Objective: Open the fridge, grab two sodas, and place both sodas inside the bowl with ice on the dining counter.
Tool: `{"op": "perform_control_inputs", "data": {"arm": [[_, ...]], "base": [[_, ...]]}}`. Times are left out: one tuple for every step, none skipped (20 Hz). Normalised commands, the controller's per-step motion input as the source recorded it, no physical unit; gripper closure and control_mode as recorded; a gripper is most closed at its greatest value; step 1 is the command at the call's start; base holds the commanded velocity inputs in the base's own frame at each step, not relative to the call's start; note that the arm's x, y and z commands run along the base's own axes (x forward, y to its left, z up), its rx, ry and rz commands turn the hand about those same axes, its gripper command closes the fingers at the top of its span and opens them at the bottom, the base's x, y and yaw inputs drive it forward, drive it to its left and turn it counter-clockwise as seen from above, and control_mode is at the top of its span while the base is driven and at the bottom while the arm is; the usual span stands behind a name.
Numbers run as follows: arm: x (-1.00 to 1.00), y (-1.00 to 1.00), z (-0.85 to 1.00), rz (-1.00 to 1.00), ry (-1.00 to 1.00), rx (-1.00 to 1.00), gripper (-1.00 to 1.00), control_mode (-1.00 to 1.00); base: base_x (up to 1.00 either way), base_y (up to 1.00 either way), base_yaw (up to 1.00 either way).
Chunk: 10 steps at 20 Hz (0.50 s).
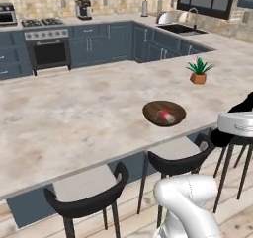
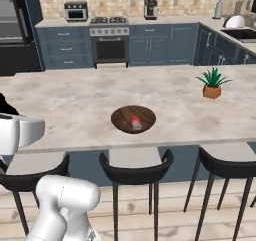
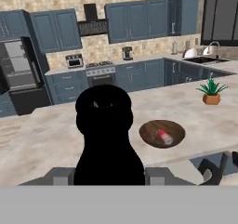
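Hand view, looking along the gripper (image 3: 109,176) over a kitchen island; items are listed from largest to smallest.

(a) Dining counter (image 3: 56,135), with a beige mottled top. It spreads ahead of the jaws and to both sides of them, and its near edge passes just below them.

(b) Fridge (image 3: 18,72), black, far ahead of the jaws and to their left, against the back wall. Its grey shelves are exposed. The right base view shows it in the upper left corner (image 2: 12,27).

(c) Stools (image 1: 173,158), with black frames and grey seats, tucked under the counter's near edge, below the jaws and to their right (image 2: 135,162).

(d) Bowl (image 3: 176,130), round and dark brown. It rests on the counter ahead of the jaws and to their right, well apart from them and close to the near edge (image 1: 150,111) (image 2: 120,117).

(e) Dark shape (image 3: 104,125), a black silhouette with a rounded top. It stands directly between the jaws; what it is cannot be told, nor whether the jaws clamp it or stand free.

(f) Plant pot (image 3: 211,98), orange with green leaves, farther right of the jaws than the bowl and beyond it (image 1: 198,78) (image 2: 212,91).

(g) Soda (image 3: 163,136), a red can with a silver end, lying on its side inside the bowl (image 1: 166,116) (image 2: 135,122).
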Motion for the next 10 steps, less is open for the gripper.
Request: {"op": "perform_control_inputs", "data": {"arm": [[0.00, 0.00, 0.00, 0.00, 0.00, 0.00, 1.00, 1.00], [0.00, 0.00, 0.00, 0.00, 0.00, 0.00, 1.00, 1.00], [0.00, 0.00, 0.00, 0.00, 0.00, 0.00, 1.00, 1.00], [0.00, 0.00, 0.00, 0.00, 0.00, 0.00, 1.00, 1.00], [0.00, 0.00, 0.00, 0.00, 0.00, 0.00, 1.00, 1.00], [0.00, 0.00, 0.00, 0.00, 0.00, 0.00, 1.00, 1.00], [0.00, 0.00, 0.00, 0.00, 0.00, 0.00, 1.00, 1.00], [0.00, 0.00, 0.00, 0.00, 0.00, 0.00, 1.00, 1.00], [0.00, 0.00, 0.00, 0.00, 0.00, 0.00, 1.00, 1.00], [0.00, 0.00, 0.00, 0.00, 0.00, 0.00, 1.00, 1.00]], "base": [[0.14, -1.00, 0.00], [0.20, -1.00, 0.00], [0.27, -1.00, 0.00], [0.32, -1.00, 0.00], [0.34, -1.00, 0.00], [0.34, -0.99, 0.00], [0.35, -0.95, 0.00], [0.36, -0.86, 0.00], [0.41, -0.69, 0.00], [0.52, -0.46, 0.00]]}}
